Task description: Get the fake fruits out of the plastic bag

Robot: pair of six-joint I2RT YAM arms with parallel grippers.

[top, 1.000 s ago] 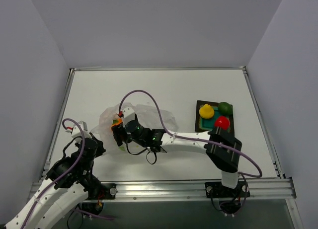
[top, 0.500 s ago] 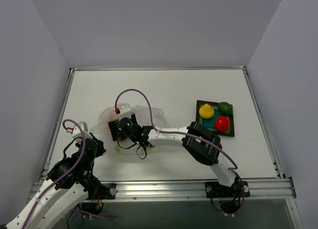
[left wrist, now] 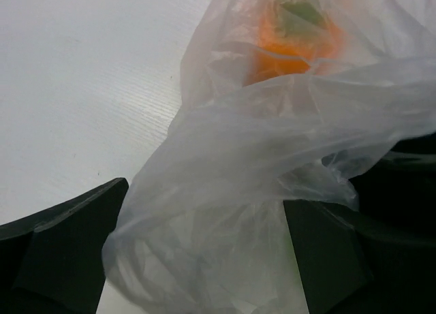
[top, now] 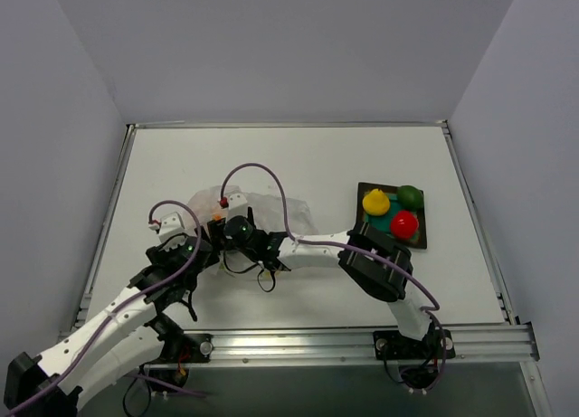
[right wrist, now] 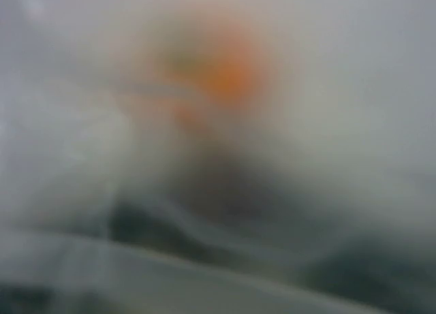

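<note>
A white bench [top: 362, 155] forms the floor of a plain booth. Pale grey walls [top: 271, 46] rise on three sides, and an aluminium rail [top: 298, 345] runs along the near edge. Towards the right sits a dark tray [top: 378, 223] with a teal centre, carrying a yellow fruit [top: 375, 201], a red fruit [top: 404, 222] and a dark greenish fruit [top: 411, 196]. The plastic bag [top: 262, 204] lies crumpled on the bench left of centre, well apart from the tray, and both arms meet at its near side.

The left jaws are spread wide. In the left wrist view the two dark fingers [left wrist: 65, 253] stand at either side of the frame. A bunched fold of the bag fills the gap between them, touching the right-hand finger but not squeezed. The right jaws are buried in the film, and I cannot tell whether they are spread or pressed together (the right wrist view is all blur).

From above, the bag's contents are partly hidden under the right arm [top: 317, 248] and its purple cable [top: 258, 168]. The left wrist view shows an orange fruit [left wrist: 293, 38] with a green top inside the bag, beyond the fingers. In the right wrist view it is only an orange smear behind whitish film.
</note>
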